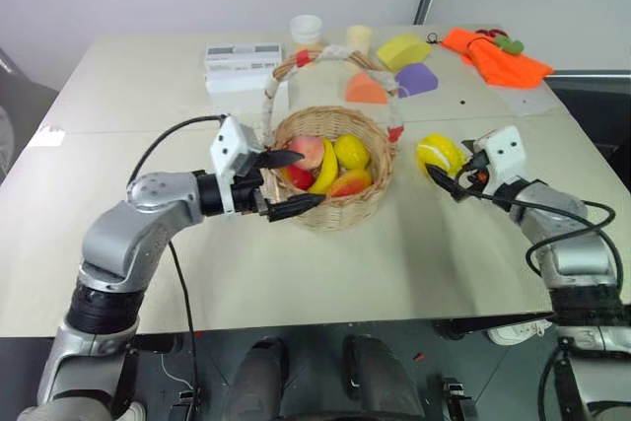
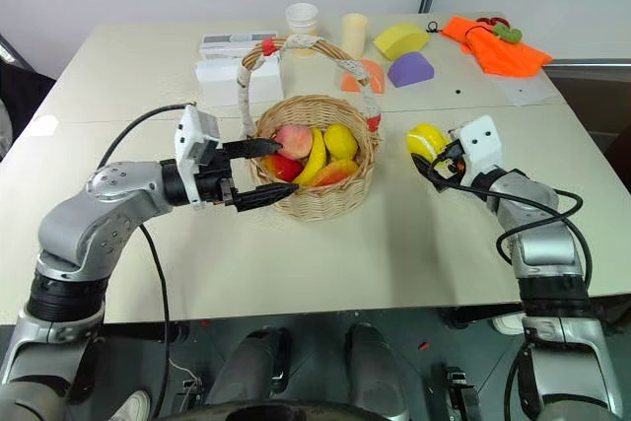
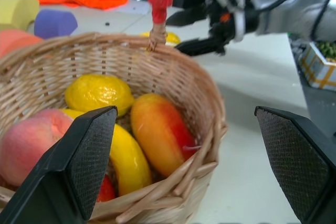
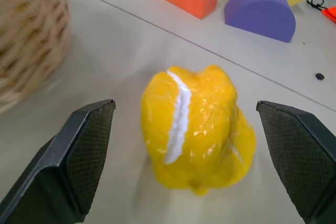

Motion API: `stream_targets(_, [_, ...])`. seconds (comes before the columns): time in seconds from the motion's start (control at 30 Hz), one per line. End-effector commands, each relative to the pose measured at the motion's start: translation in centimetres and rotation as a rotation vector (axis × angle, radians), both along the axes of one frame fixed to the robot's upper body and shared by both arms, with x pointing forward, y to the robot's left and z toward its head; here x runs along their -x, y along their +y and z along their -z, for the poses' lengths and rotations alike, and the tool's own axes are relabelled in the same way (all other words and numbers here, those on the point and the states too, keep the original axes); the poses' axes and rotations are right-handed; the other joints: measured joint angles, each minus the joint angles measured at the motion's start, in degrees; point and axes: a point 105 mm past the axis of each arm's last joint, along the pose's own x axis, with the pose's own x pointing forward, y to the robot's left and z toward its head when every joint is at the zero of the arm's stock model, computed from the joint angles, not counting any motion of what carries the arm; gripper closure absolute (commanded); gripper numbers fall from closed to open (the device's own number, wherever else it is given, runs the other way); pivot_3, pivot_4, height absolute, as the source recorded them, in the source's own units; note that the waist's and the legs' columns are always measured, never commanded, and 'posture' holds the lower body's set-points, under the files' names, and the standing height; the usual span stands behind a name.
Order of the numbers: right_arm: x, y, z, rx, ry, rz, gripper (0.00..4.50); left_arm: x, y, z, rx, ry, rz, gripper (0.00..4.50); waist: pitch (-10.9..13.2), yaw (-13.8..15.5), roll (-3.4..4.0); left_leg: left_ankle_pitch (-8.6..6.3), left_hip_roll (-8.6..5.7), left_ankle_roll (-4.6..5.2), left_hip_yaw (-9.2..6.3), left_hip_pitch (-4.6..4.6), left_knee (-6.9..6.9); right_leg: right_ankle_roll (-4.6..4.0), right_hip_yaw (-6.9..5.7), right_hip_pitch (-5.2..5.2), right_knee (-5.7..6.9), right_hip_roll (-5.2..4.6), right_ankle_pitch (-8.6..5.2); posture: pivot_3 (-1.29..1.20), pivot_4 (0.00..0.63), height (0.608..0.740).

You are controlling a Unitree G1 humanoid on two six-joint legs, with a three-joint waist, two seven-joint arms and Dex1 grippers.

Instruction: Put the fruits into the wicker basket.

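Observation:
The wicker basket (image 1: 340,206) stands mid-table and holds a peach (image 1: 309,151), a lemon (image 1: 351,151), a banana (image 1: 325,171), a mango (image 3: 157,135) and a red fruit (image 1: 299,176). My left gripper (image 1: 291,182) is open at the basket's left rim, one finger over the rim, the other outside the wall, holding nothing. A lumpy yellow fruit (image 4: 197,129) with a white streak lies on the table to the right of the basket. My right gripper (image 1: 452,173) is open just right of it, fingers either side, not touching it.
Behind the basket lie an orange block (image 1: 367,89), a purple block (image 1: 417,79) and a yellow block (image 1: 402,50). Two cups (image 1: 307,29) and a white box (image 1: 242,63) stand at the back. An orange cloth (image 1: 498,58) lies far right.

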Motion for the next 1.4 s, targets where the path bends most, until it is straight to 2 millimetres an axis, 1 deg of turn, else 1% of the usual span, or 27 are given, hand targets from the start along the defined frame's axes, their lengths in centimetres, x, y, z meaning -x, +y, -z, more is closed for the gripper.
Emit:
stream_targets(0.03, [-0.7, -0.1, -0.3, 0.014, -0.029, -0.007, 0.0, 0.6, 0.0, -0.7, 0.01, -0.033, -0.006, 0.04, 0.0, 0.0, 0.0, 0.0, 0.0, 0.0, -0.01, 0.01, 0.0, 0.0, 0.0, 0.0, 0.01, 0.01, 0.0, 0.0, 0.15, 0.74])
stream_targets(0.13, [-1.0, -0.5, 0.1, 0.021, -0.018, 0.016, 0.0, 0.6, 0.1, -0.7, 0.016, -0.027, -0.017, 0.04, 0.0, 0.0, 0.0, 0.0, 0.01, 0.0, -0.04, 0.01, -0.02, 0.0, -0.02, 0.0, 0.02, 0.03, 0.0, 0.0, 0.15, 0.74])
stream_targets(0.23, [-1.2, -0.9, 0.0, 0.034, -0.039, 0.044, 0.81, 0.6, 0.1, -0.7, 0.019, -0.026, -0.022, 0.0, 0.0, 0.0, 0.0, 0.0, 0.01, 0.0, -0.02, 0.02, -0.02, 0.0, -0.01, 0.0, 0.02, 0.03, 0.0, 0.0, 0.15, 0.74])
stream_targets(0.3, [-0.9, -0.7, -0.3, 0.023, -0.061, 0.039, 1.73, 0.6, 0.2, -0.8, 0.022, -0.025, -0.026, 0.0, 0.0, -0.1, 0.0, 0.0, 0.01, 0.0, -0.02, 0.02, -0.02, 0.0, -0.01, 0.0, 0.03, 0.03, 0.0, 0.0, 0.15, 0.74])
stream_targets(0.43, [-0.1, -0.1, -1.4, 0.003, -0.11, 0.011, 1.73, 0.4, 0.7, -0.8, 0.027, -0.02, -0.039, 0.0, 0.0, 0.0, 0.0, 0.0, 0.02, 0.0, -0.05, 0.03, -0.02, 0.0, -0.01, 0.0, 0.06, 0.04, 0.0, 0.0, 0.15, 0.74])
stream_targets(0.53, [0.9, -0.2, -2.2, 0.029, -0.157, 0.013, 1.73, 0.3, 1.4, -0.6, 0.017, -0.018, -0.066, 0.0, 0.0, 0.0, 0.01, 0.0, 0.01, 0.0, -0.04, 0.03, -0.03, 0.0, -0.01, -0.01, 0.06, 0.04, 0.0, 0.0, 0.15, 0.74])
stream_targets(0.6, [3.0, -0.1, -3.6, 0.024, -0.174, -0.061, 1.73, 0.0, 2.9, -0.6, 0.022, -0.018, -0.121, 0.0, 0.0, 0.1, 0.03, 0.0, 0.02, 0.0, -0.06, 0.03, -0.04, 0.0, -0.01, -0.01, 0.06, 0.03, 0.0, 0.0, 0.15, 0.74])
stream_targets(0.67, [5.7, 0.5, -4.7, 0.02, -0.153, -0.178, 1.73, -0.2, 4.6, -0.3, 0.019, -0.02, -0.179, 0.0, 0.0, 0.2, 0.05, 0.0, 0.02, 0.0, -0.1, 0.02, -0.05, 0.0, -0.02, -0.01, 0.06, 0.02, 0.0, 0.0, 0.15, 0.74])
stream_targets(0.73, [7.3, 0.8, -5.3, 0.007, -0.117, -0.237, 1.73, -0.3, 5.6, 0.0, 0.013, -0.014, -0.206, 0.0, 0.0, 0.2, 0.03, -0.01, 0.06, 0.01, -0.2, 0.01, -0.07, 0.01, -0.03, -0.01, 0.05, 0.0, -0.01, 0.0, 0.15, 0.74])
stream_targets(0.8, [8.4, 0.9, -5.6, -0.007, -0.07, -0.271, 1.73, -0.4, 6.6, 0.6, 0.0, -0.002, -0.233, 0.0, 0.0, 0.0, 0.03, -0.01, 0.06, 0.01, -0.22, 0.04, -0.03, 0.0, -0.01, 0.04, 0.02, 0.01, -0.01, 0.0, 0.15, 0.74])
stream_targets(0.83, [8.7, 0.8, -5.5, 0.007, -0.044, -0.277, 1.73, -0.4, 7.0, 0.9, -0.007, 0.004, -0.241, 0.0, 0.0, 0.0, 0.03, -0.01, 0.06, 0.01, -0.2, 0.09, -0.02, -0.03, 0.03, 0.08, 0.02, 0.01, -0.02, 0.0, 0.15, 0.74])
stream_targets(0.87, [8.7, 0.6, -5.2, 0.043, -0.042, -0.265, 1.73, -0.5, 7.2, 1.1, -0.011, 0.008, -0.245, 0.0, 0.0, 0.0, 0.03, -0.01, 0.06, 0.01, -0.18, 0.19, -0.02, -0.2, 0.04, 0.17, 0.02, 0.01, -0.11, 0.0, 0.15, 0.74])
stream_targets(0.9, [8.2, 0.3, -4.9, 0.056, -0.044, -0.224, 1.73, -0.5, 7.2, 1.1, -0.007, 0.008, -0.244, 0.0, 0.0, 0.0, 0.01, -0.01, 0.06, 0.01, -0.17, 0.32, -0.02, -0.26, 0.04, 0.31, 0.01, 0.02, -0.14, 0.0, 0.15, 0.74])
stream_targets(1.0, [7.2, 0.0, -4.1, 0.046, -0.022, -0.155, 1.73, -0.6, 6.9, 0.8, 0.01, 0.002, -0.233, 0.0, 0.0, 0.0, -0.01, -0.02, 0.08, 0.0, -0.01, 0.87, -0.08, -0.39, 0.0, 0.85, -0.1, 0.03, -0.24, 0.0, 0.15, 0.74])
stream_targets(1.07, [6.6, 0.6, -3.7, -0.032, 0.005, -0.139, 1.19, -0.5, 6.4, 0.6, 0.017, -0.002, -0.211, 0.0, 0.0, 0.1, -0.01, -0.02, 0.13, 0.0, -0.02, 0.87, -0.11, -0.4, 0.03, 0.84, -0.1, 0.0, -0.24, 0.0, 0.15, 0.74])
stream_targets(1.17, [5.7, 2.0, -2.6, 0.049, -0.03, -0.11, 0.03, -0.2, 5.8, 0.5, 0.027, -0.002, -0.187, 0.0, 0.0, 0.1, -0.01, -0.02, 0.13, 0.0, -0.09, 0.86, -0.14, -0.36, 0.04, 0.81, -0.09, -0.01, -0.25, 0.0, 0.15, 0.74])
stream_targets(1.2, [5.4, 2.4, -2.3, 0.078, -0.05, -0.104, 0.03, -0.1, 5.6, 0.5, 0.031, -0.001, -0.179, 0.0, 0.0, 0.1, 0.0, -0.02, 0.12, 0.0, -0.11, 0.86, -0.16, -0.35, 0.04, 0.81, -0.09, 0.0, -0.25, 0.0, 0.15, 0.74])
stream_targets(1.3, [4.4, 3.3, -1.9, 0.082, -0.084, -0.08, 0.03, 0.3, 4.7, 0.3, 0.05, -0.001, -0.148, 0.0, 0.0, 0.0, 0.0, -0.02, 0.11, 0.0, -0.1, 0.85, -0.18, -0.35, 0.04, 0.79, -0.09, 0.0, -0.25, 0.0, 0.15, 0.74])
stream_targets(1.4, [3.2, 3.7, -1.7, 0.081, -0.106, -0.038, 0.03, 0.9, 3.6, 0.0, 0.064, -0.006, -0.104, 0.0, 0.0, 0.0, 0.0, -0.02, 0.11, 0.0, -0.12, 0.85, -0.15, -0.35, 0.07, 0.8, -0.08, -0.01, -0.24, 0.0, 0.15, 0.74])
